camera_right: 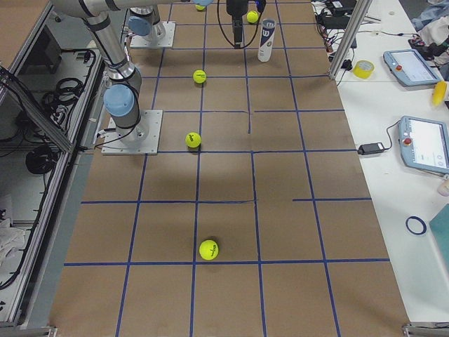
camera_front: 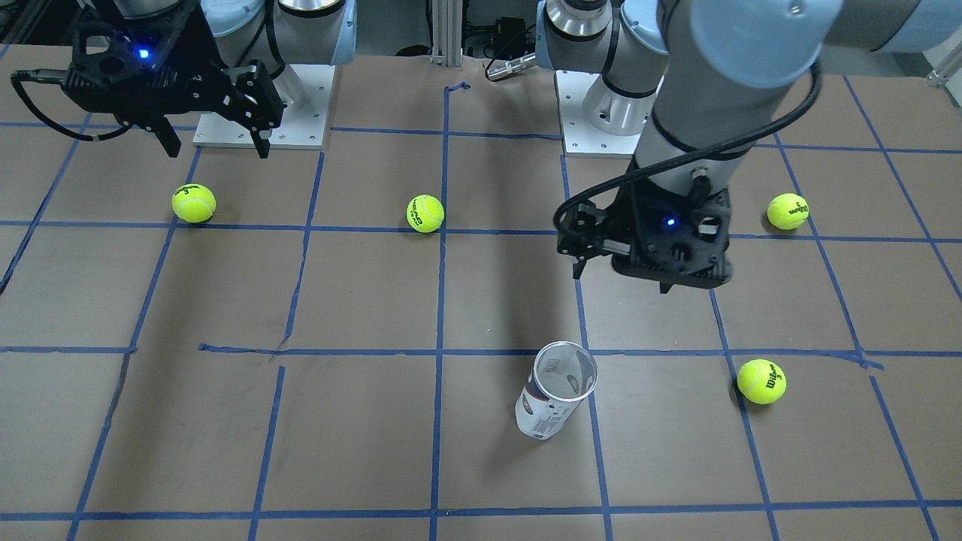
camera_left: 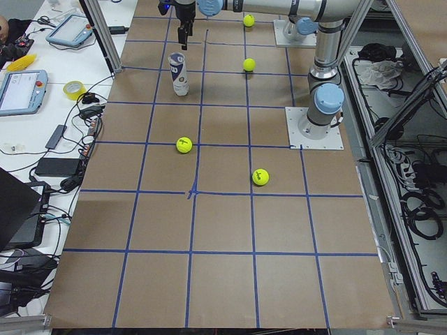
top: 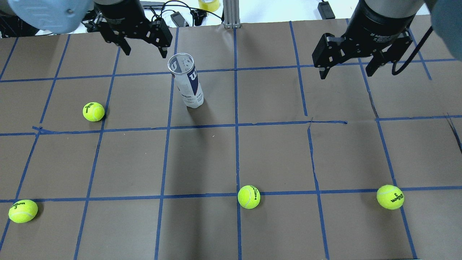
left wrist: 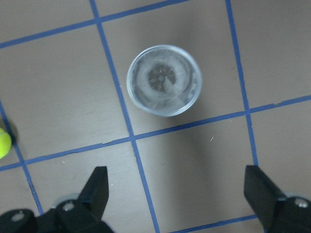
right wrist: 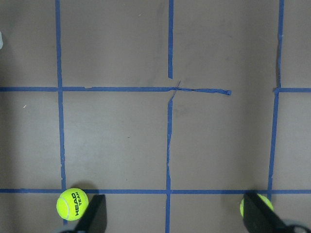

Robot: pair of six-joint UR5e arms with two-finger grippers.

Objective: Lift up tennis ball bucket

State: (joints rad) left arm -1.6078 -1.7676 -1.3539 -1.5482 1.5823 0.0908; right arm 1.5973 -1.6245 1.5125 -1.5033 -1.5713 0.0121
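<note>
The tennis ball bucket [camera_front: 555, 402] is a clear can with a white and navy W label. It stands upright and empty, open end up, and also shows in the overhead view [top: 189, 86] and both side views [camera_left: 179, 73] [camera_right: 266, 38]. My left gripper [camera_front: 621, 282] [top: 144, 47] hangs open and empty high above the table. In the left wrist view the bucket [left wrist: 164, 80] lies just ahead of the gap between the open fingers [left wrist: 177, 194]. My right gripper [camera_front: 218, 152] [top: 346, 74] [right wrist: 176, 216] is open and empty, far from the bucket.
Several yellow-green tennis balls lie on the brown, blue-taped table: one [top: 93, 111] near the bucket, one [top: 22, 211] at the near left, one [top: 248, 196] in the middle, one [top: 390, 196] at the near right. The arm bases [camera_front: 263, 105] stand at the robot's edge.
</note>
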